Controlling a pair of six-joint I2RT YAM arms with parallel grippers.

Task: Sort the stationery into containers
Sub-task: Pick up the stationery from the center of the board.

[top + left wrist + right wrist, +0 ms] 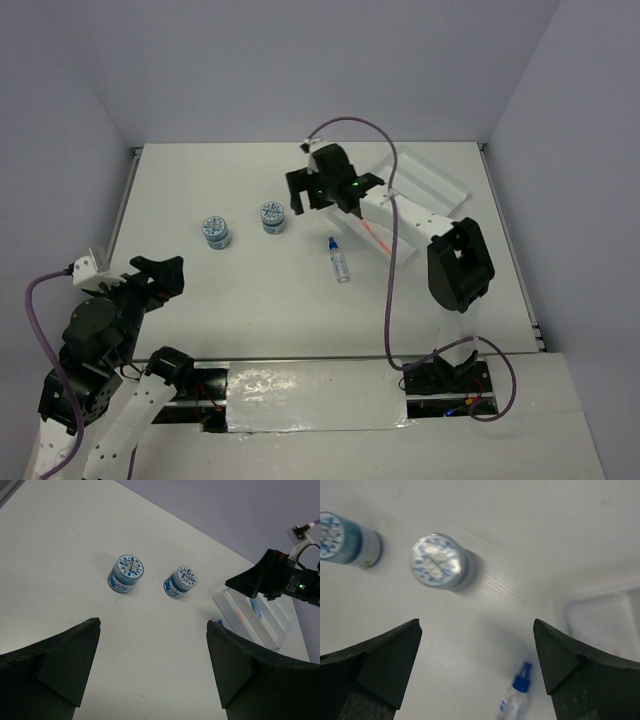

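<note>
Two round blue-patterned tubs point(215, 232) point(272, 216) stand upright mid-table; they also show in the left wrist view point(126, 573) point(180, 581) and the right wrist view point(340, 539) point(437, 561). A blue-capped clear bottle point(339, 260) point(515, 700) lies on the table. The white divided tray point(430, 190) point(272, 625) sits at the back right, with an orange piece point(378, 235) point(237, 616) and a blue piece point(257, 607) in it. My right gripper point(328, 195) point(476, 622) is open and empty, above the table between the right tub and the tray. My left gripper point(160, 272) point(153, 622) is open and empty at the near left.
The tray's rounded corner point(605, 615) lies just right of my right gripper. Grey walls enclose the table at the back and both sides. A purple cable point(390, 250) runs along the right arm. The arm bases stand at the near edge.
</note>
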